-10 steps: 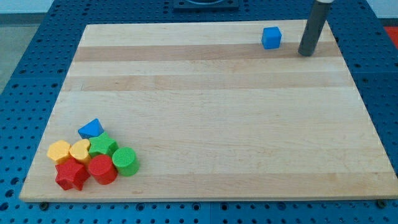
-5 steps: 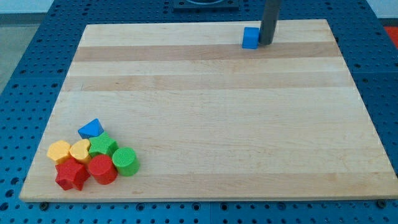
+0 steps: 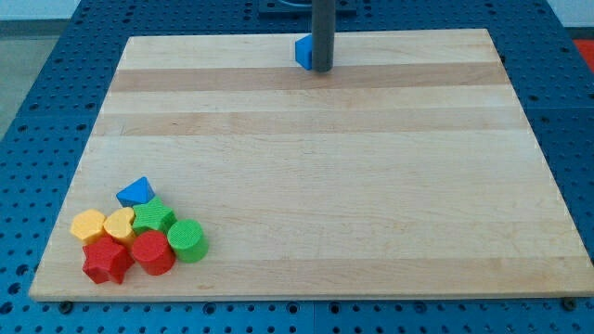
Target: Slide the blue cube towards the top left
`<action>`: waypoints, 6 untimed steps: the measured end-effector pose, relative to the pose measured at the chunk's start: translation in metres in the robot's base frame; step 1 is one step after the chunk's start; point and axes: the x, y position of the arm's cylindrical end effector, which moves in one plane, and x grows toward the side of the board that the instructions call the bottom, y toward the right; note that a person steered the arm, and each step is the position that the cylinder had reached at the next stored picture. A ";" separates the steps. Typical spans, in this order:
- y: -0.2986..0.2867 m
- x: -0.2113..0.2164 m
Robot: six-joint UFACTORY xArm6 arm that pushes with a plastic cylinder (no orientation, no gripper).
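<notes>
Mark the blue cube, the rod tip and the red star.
blue cube (image 3: 303,51), camera view, on its visible left part beside the rod.
my tip (image 3: 321,69), camera view, at the rod's very bottom end, against the cube's right side.
red star (image 3: 106,263), camera view, on its top face, centre.

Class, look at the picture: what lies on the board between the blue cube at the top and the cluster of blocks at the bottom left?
Nothing: the camera view shows only bare wood between the blue cube, with my tip against its right side, and the cluster, whose nearest piece is the blue triangular block.
</notes>
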 end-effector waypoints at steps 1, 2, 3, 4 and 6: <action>-0.020 0.005; 0.014 0.011; 0.056 0.009; 0.045 -0.031; 0.012 -0.030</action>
